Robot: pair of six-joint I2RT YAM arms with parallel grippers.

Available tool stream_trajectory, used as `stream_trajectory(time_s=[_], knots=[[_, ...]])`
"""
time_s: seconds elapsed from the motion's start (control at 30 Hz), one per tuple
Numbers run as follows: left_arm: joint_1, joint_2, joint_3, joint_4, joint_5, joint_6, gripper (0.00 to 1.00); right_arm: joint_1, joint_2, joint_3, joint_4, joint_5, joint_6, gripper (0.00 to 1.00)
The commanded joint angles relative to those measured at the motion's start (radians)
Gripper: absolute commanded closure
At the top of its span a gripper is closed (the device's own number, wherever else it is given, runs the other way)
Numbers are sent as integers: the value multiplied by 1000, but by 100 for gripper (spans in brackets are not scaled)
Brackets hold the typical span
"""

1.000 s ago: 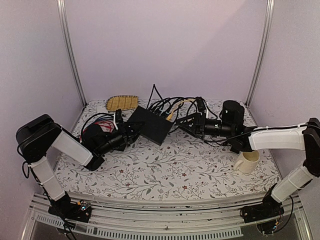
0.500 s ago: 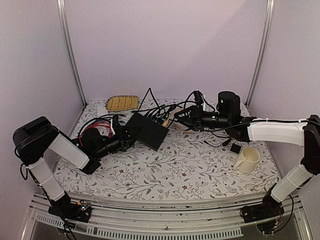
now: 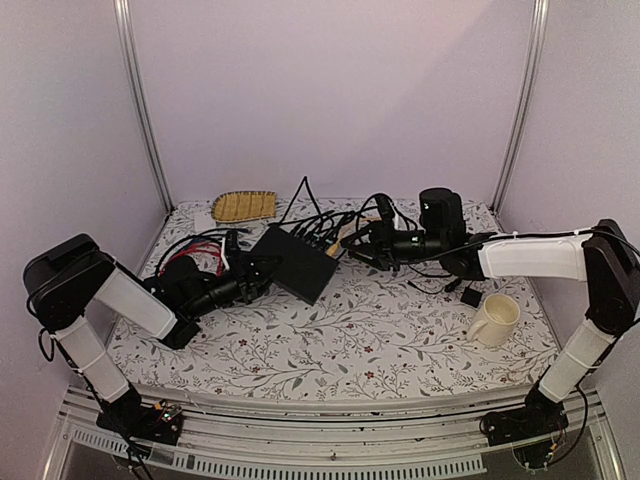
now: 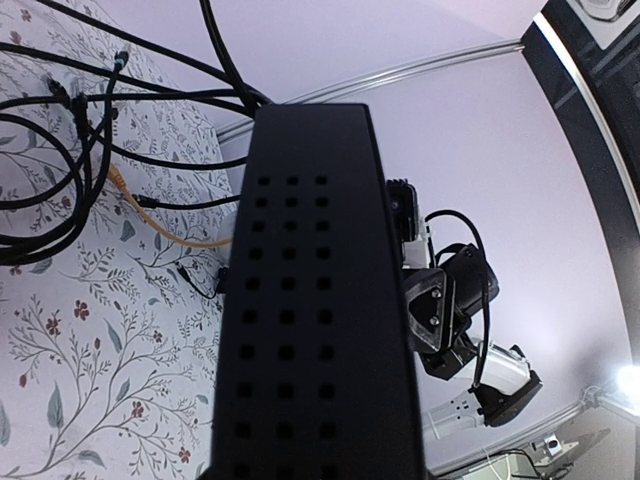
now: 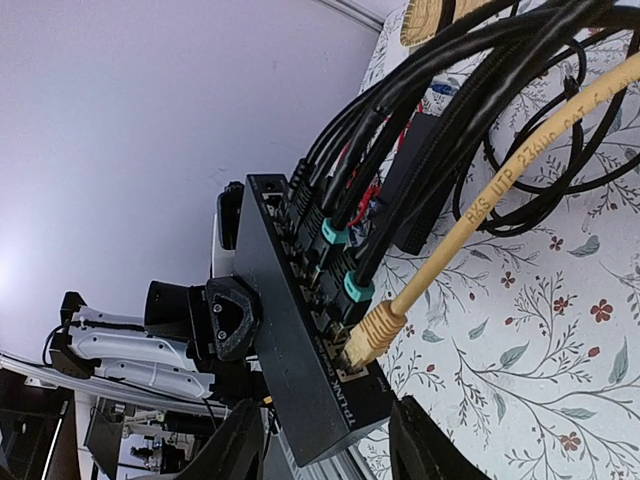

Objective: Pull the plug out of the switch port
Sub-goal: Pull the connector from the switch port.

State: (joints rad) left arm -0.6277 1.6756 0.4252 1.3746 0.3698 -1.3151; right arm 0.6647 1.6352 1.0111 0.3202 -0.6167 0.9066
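Note:
The switch (image 3: 293, 262) is a matte-black box held above the flowered table, with its sockets facing back right. My left gripper (image 3: 256, 273) is shut on its left end; the box fills the left wrist view (image 4: 310, 330) and hides my own fingers. A yellow plug (image 5: 365, 335) on a yellow cable (image 5: 500, 190) sits in the end port of the switch (image 5: 300, 380). Black cables with teal boots (image 5: 335, 232) fill other ports. My right gripper (image 5: 330, 450) is open, and the plug lies just ahead between its fingers. In the top view it (image 3: 349, 240) hovers right of the switch.
A tangle of black cables (image 3: 325, 212) lies behind the switch. A woven yellow tray (image 3: 244, 205) sits at the back left. A cream mug (image 3: 495, 320) and a small black adapter (image 3: 470, 296) are at the right. Red wires (image 3: 195, 248) lie by the left arm.
My right gripper has moved left, closing in on the plug end of the switch. The switch has shifted slightly left in my left gripper.

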Motion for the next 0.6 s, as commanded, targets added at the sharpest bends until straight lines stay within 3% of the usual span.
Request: stream_trajectory(time_s=[0.0,0.57], knots=[[8,-66,14,173,23,8,100,-10,24,26,7,-11,16,56],[6,-49,50,161,55,4,100,-13,88,-3,164,-60,50,60]])
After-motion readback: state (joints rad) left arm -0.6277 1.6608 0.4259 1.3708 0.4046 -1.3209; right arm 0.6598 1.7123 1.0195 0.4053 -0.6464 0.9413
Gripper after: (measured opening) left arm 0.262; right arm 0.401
